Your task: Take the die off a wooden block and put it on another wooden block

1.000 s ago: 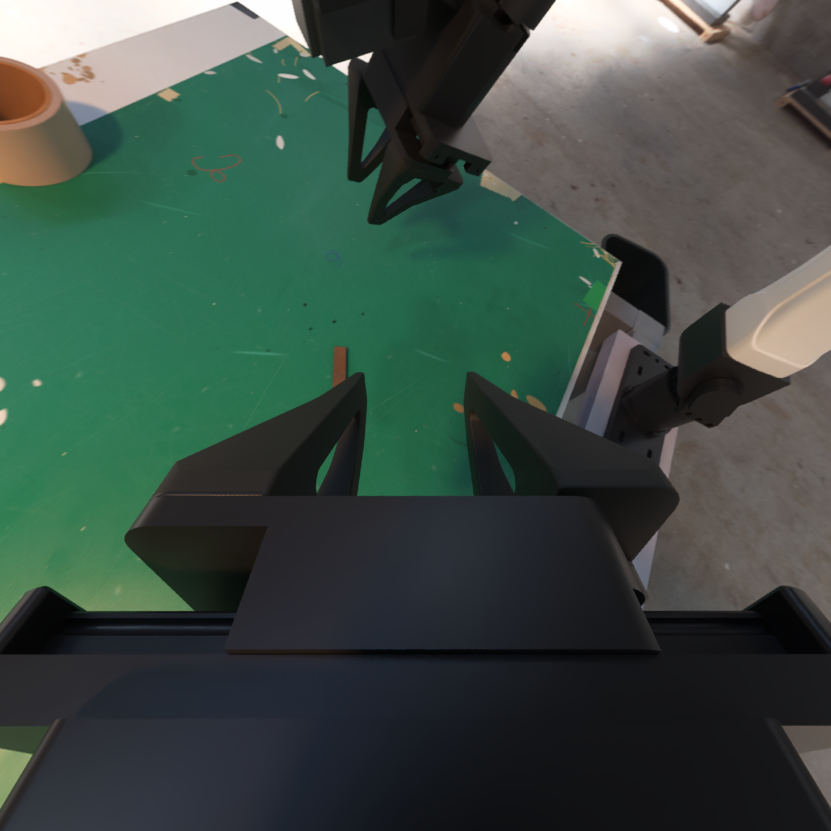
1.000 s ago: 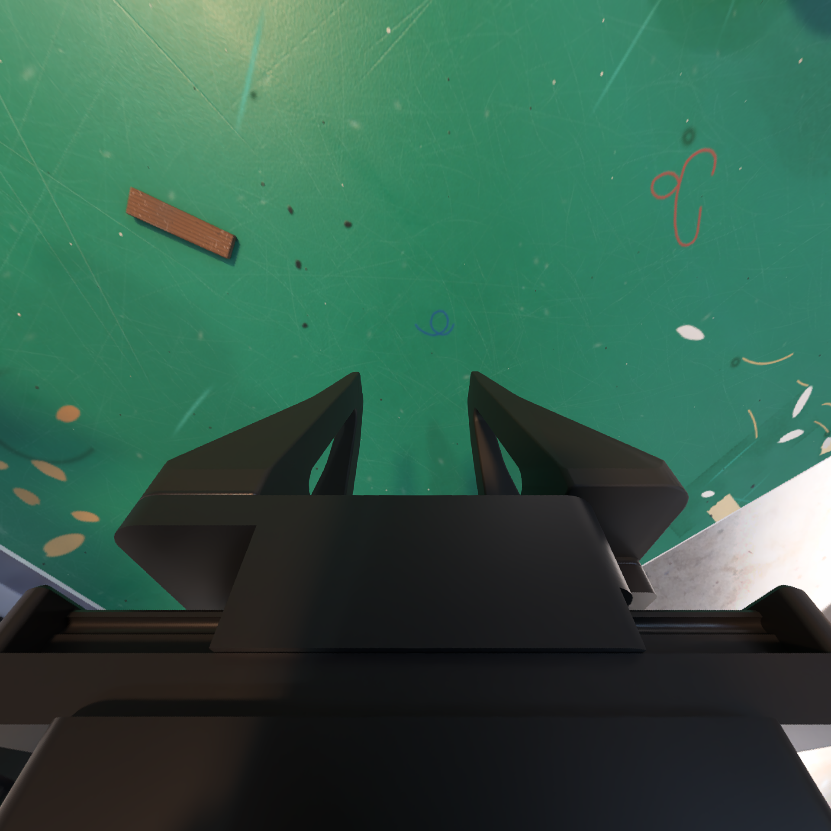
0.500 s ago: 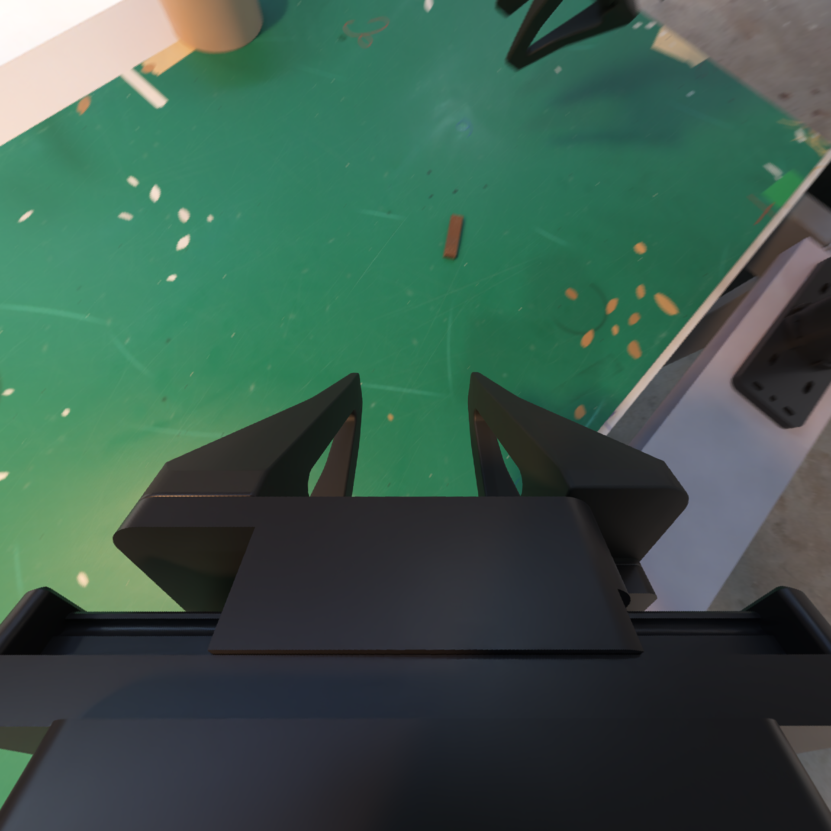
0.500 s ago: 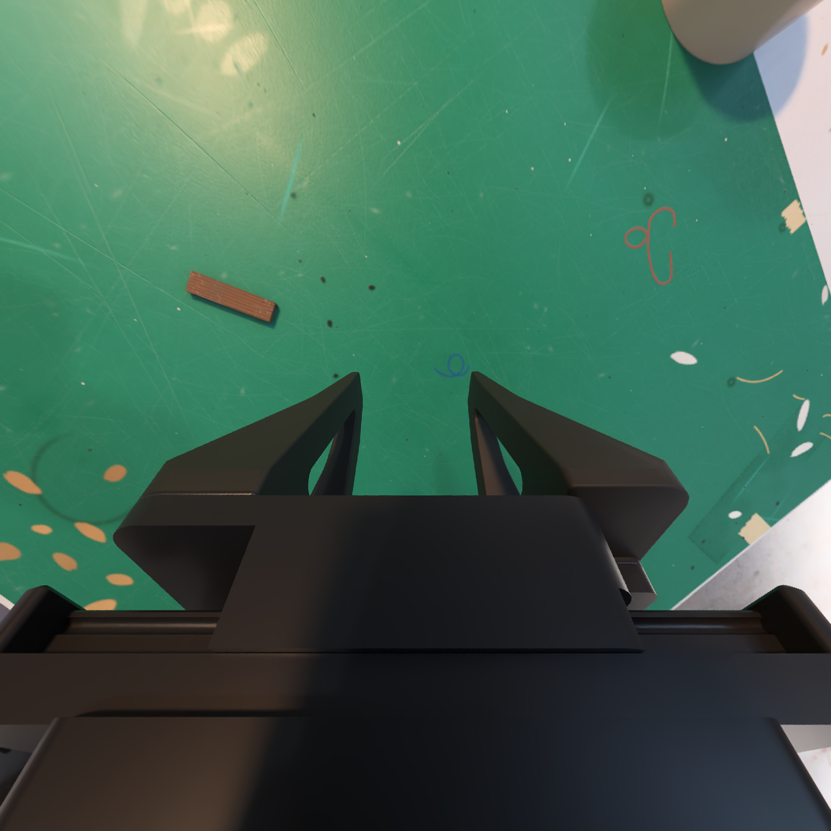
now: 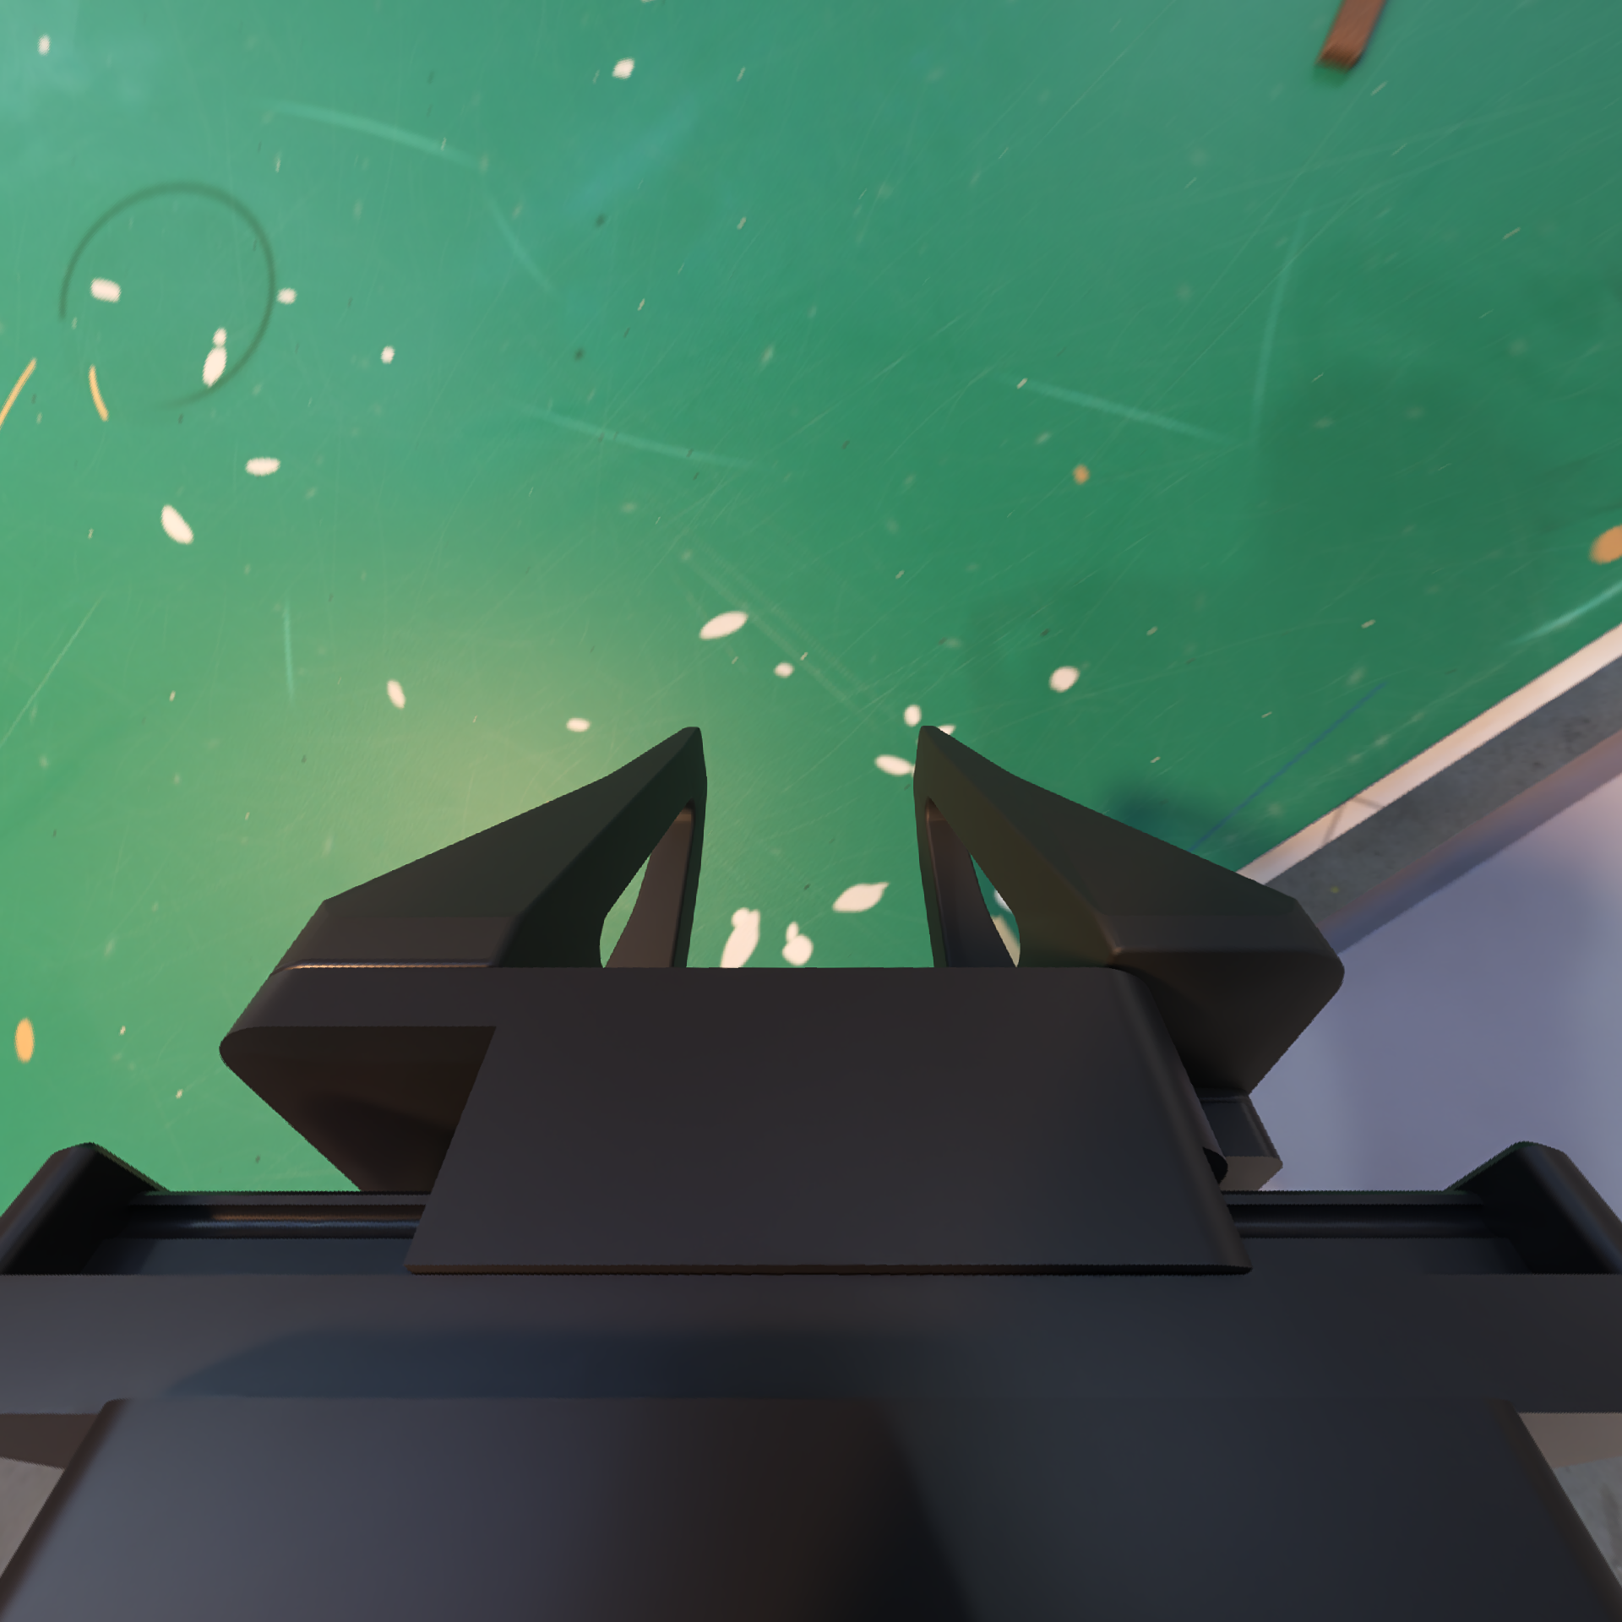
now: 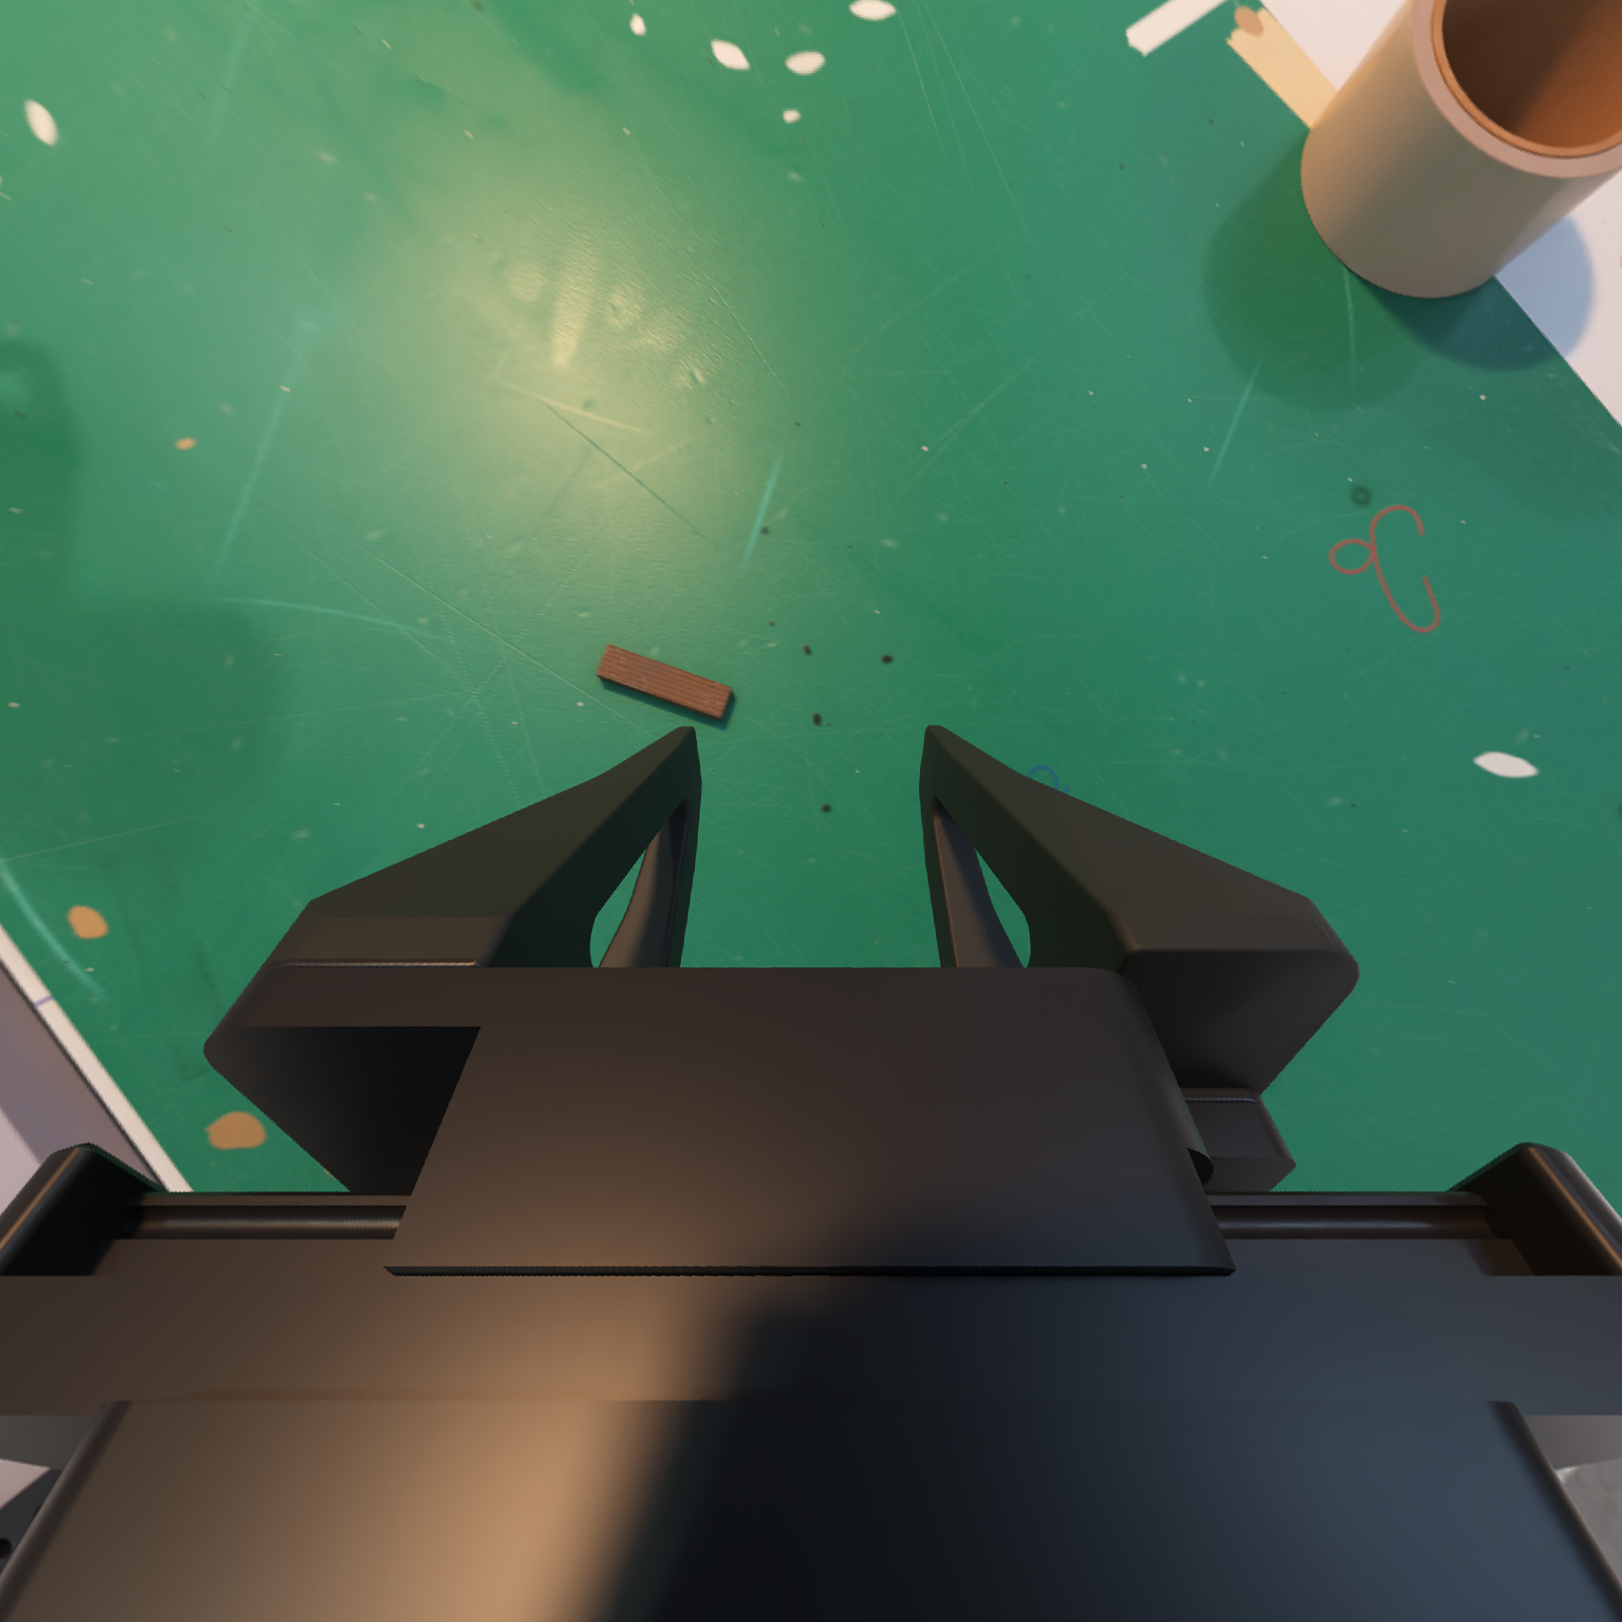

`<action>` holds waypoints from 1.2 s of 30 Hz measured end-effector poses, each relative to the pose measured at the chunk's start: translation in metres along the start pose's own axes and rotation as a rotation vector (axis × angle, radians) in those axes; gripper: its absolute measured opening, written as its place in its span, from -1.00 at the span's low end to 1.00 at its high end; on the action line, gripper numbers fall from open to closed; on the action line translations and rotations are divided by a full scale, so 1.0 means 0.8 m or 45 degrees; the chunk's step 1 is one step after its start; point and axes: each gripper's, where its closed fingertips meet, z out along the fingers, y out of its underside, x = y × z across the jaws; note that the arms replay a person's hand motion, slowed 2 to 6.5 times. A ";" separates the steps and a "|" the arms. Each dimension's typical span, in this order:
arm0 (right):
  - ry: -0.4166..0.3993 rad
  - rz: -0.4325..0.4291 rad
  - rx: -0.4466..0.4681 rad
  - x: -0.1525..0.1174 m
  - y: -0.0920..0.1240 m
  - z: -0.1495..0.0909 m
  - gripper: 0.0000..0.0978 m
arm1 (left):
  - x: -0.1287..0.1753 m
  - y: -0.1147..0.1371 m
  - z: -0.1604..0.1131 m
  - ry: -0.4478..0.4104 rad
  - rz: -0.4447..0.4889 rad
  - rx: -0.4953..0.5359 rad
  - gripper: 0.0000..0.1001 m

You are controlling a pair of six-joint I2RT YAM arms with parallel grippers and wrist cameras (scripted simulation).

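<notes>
No die shows in either view. My left gripper (image 5: 808, 746) is open and empty above the scratched green mat (image 5: 790, 351). My right gripper (image 6: 810, 746) is open and empty above the same mat (image 6: 965, 395). A small thin brown wooden block lies flat on the mat just ahead of the right gripper's left fingertip. The same block shows at the top right edge of the left wrist view (image 5: 1348, 35).
A beige roll with a brown core (image 6: 1457, 149) stands at the mat's far right corner in the right wrist view. The mat's edge (image 5: 1439, 755) runs diagonally at the right in the left wrist view, with grey floor beyond it. White and orange flecks dot the mat.
The left wrist view has swung away: the other arm and the roll have left it, and the block has slid to its top right. In the right wrist view the block moved toward the fingers and the roll came in.
</notes>
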 end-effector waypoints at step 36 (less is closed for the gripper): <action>-0.236 0.146 0.365 -0.132 0.055 -0.059 -0.17 | -0.114 0.104 0.050 0.008 0.106 -0.230 -0.19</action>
